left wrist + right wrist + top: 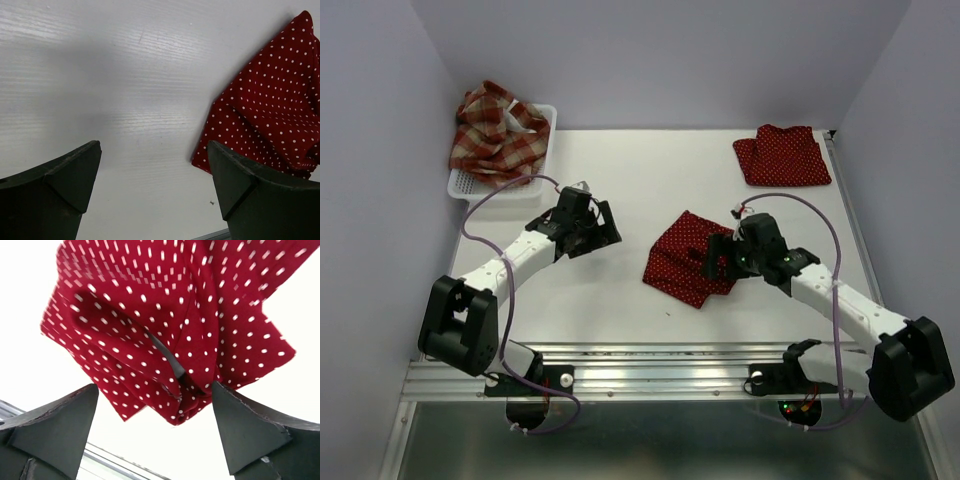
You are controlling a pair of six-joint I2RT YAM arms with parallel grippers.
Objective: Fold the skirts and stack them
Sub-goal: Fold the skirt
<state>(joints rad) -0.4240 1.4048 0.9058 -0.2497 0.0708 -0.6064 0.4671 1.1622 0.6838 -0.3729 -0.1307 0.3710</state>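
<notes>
A dark red polka-dot skirt lies rumpled in the middle of the white table. It fills the upper right wrist view and shows at the right of the left wrist view. My right gripper is open, close to the skirt's right edge, holding nothing. My left gripper is open and empty over bare table to the skirt's left. A second polka-dot skirt lies folded at the far right. The plaid skirt sits bunched in the basket.
A white mesh basket stands at the far left corner. The metal rail runs along the table's near edge. Purple walls enclose the table on three sides.
</notes>
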